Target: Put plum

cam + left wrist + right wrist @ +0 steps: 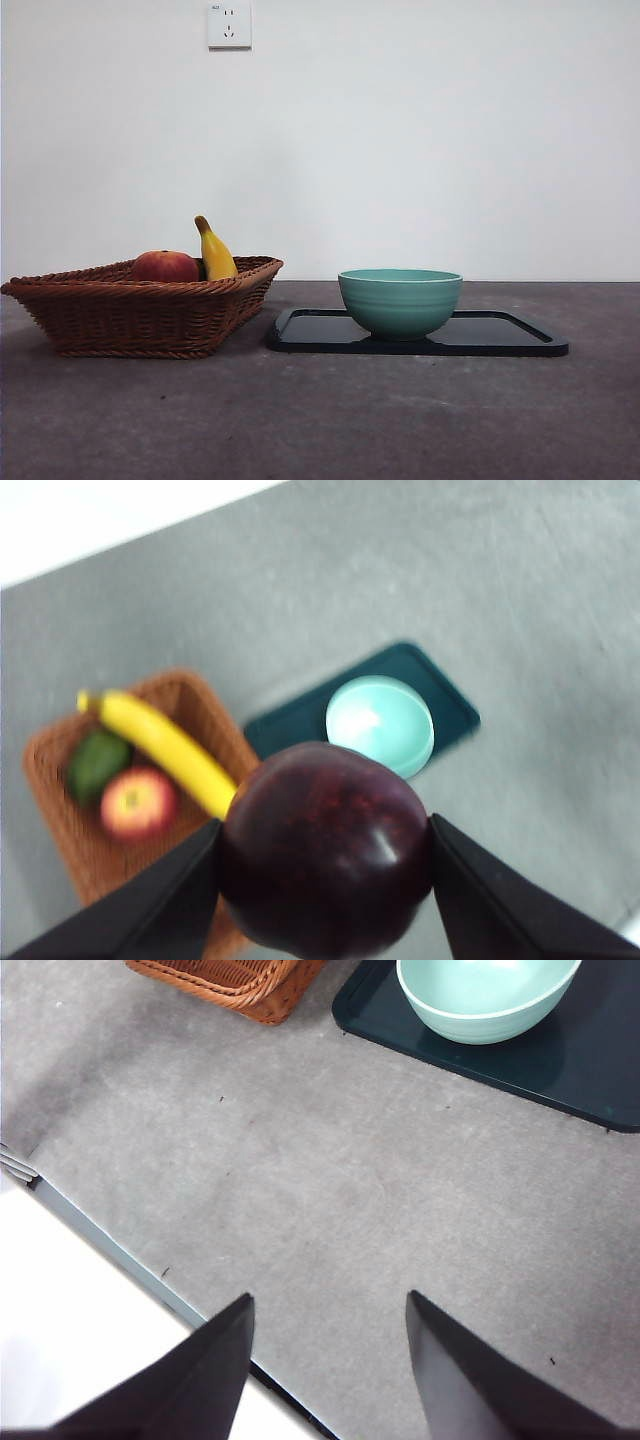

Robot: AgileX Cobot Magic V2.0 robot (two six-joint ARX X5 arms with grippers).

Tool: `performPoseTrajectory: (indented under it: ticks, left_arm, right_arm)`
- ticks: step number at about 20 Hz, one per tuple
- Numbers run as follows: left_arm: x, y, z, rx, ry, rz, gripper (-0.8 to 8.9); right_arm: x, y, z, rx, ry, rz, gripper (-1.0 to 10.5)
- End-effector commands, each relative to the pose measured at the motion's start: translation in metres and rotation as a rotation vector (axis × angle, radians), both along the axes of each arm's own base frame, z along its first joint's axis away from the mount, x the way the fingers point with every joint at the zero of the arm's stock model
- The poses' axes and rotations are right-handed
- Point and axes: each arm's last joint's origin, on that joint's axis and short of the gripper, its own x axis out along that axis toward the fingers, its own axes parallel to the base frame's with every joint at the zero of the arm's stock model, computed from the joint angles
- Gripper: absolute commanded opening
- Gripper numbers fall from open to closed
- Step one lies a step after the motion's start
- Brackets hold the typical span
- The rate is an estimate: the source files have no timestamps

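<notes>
I see my left gripper (325, 865) squeezed tight on the plum (326, 852). One black jaw presses each side of it. The plum is dark purple and shiny, and it is high up in the air over the table (540, 600). It is not in my front view at all.

Far below the plum I see the green bowl (380, 724). The bowl sits on a dark tray (452, 712). Nothing is in the bowl. Beside the tray is a brown woven basket (190, 695). In the basket lie a yellow banana (160, 745), a red and yellow peach (137, 802) and a dark green thing (97, 762) that is too blurry for me to name.

My right gripper (330, 1335) has its jaws apart and holds nothing. It hangs over the bare grey table near the table's edge. The basket corner and the bowl on the tray show well away from it.

In my front view the basket stands on the left with the peach and the banana tip sticking up over its rim. The bowl on the tray stands just to its right. A white wall socket (229, 24) is on the wall behind
</notes>
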Motion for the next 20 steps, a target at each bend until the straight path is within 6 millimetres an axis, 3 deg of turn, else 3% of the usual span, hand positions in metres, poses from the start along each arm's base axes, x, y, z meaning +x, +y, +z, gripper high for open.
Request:
performPoseTrajectory:
  ticks: [1, 7, 14, 20]
  left_arm:
    - [-0.001, 0.000, -0.011, 0.025, 0.034, -0.008, 2.45]
    - [-0.002, 0.002, -0.086, 0.014, 0.053, 0.020, 2.45]
    - [0.032, 0.006, -0.175, 0.083, -0.022, 0.155, 2.44]
    - [0.063, 0.020, -0.226, 0.086, -0.046, 0.239, 2.45]
  right_arm:
    - [0.000, 0.001, 0.003, 0.000, -0.023, 0.010, 2.4]
    - [0.000, 0.001, 0.003, 0.005, -0.020, 0.016, 2.4]
    - [0.000, 0.001, 0.003, 0.005, -0.019, 0.016, 2.4]
    - [0.000, 0.001, 0.003, 0.005, -0.020, 0.016, 2.4]
